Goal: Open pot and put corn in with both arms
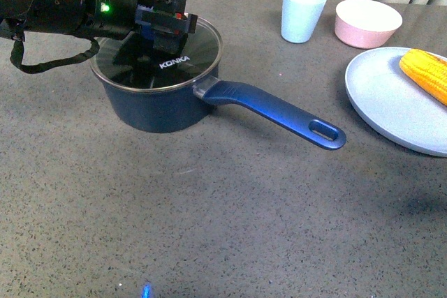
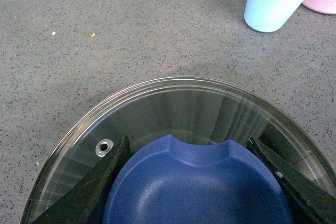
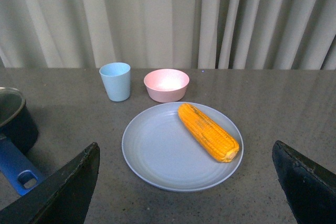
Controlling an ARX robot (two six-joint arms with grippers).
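Observation:
The navy pot stands at the left of the table, its long blue handle pointing to the right. A glass lid marked KONKA sits on it. My left gripper is shut on the lid's blue knob, with a black finger on either side. The corn lies on a pale blue plate at the right. My right gripper hangs open, above and short of the plate, its fingers wide apart. The right arm is out of the front view.
A light blue cup and a pink bowl stand at the back of the table, behind the plate. Curtains hang along the far edge. Grey tabletop stretches in front of the pot.

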